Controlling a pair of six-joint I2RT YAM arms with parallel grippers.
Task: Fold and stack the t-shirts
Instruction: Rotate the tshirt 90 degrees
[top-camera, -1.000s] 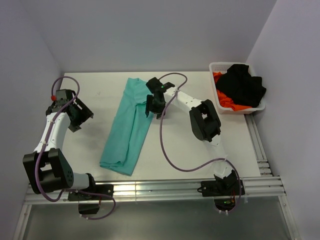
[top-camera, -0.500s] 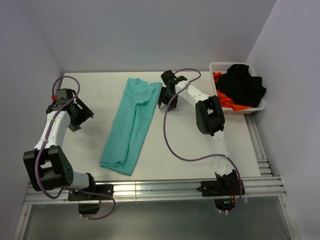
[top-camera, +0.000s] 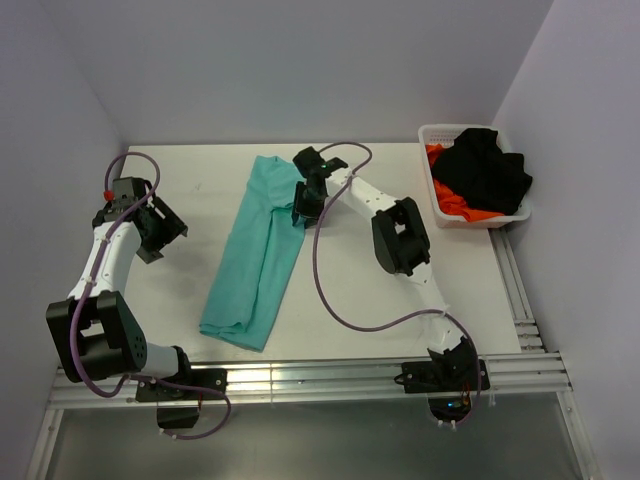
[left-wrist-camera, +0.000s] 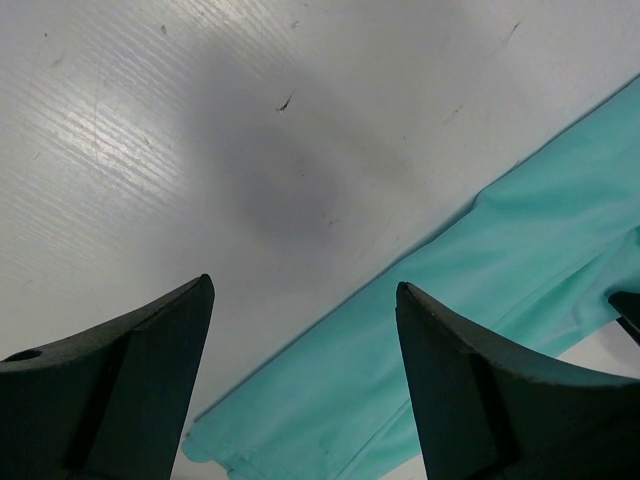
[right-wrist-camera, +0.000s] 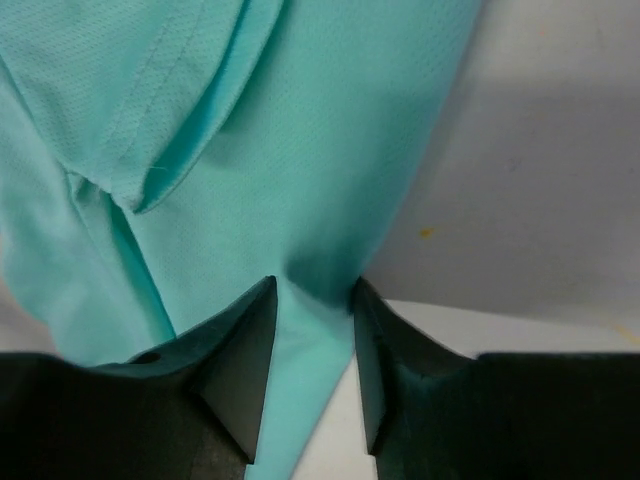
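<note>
Here the teal t-shirt (top-camera: 258, 250) lay on the table (top-camera: 180, 290), slanting from far edge toward near-left corner; the right end effector (right-wrist-camera: 312, 290) was closing on its far right edge, while the left end effector (left-wrist-camera: 305, 290) gaped, well apart.

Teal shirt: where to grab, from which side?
Take the teal t-shirt by its far right edge, coming from the right, low. It lies flat in a long strip, so only edges offer a lip. The right gripper straddles that edge.
</note>
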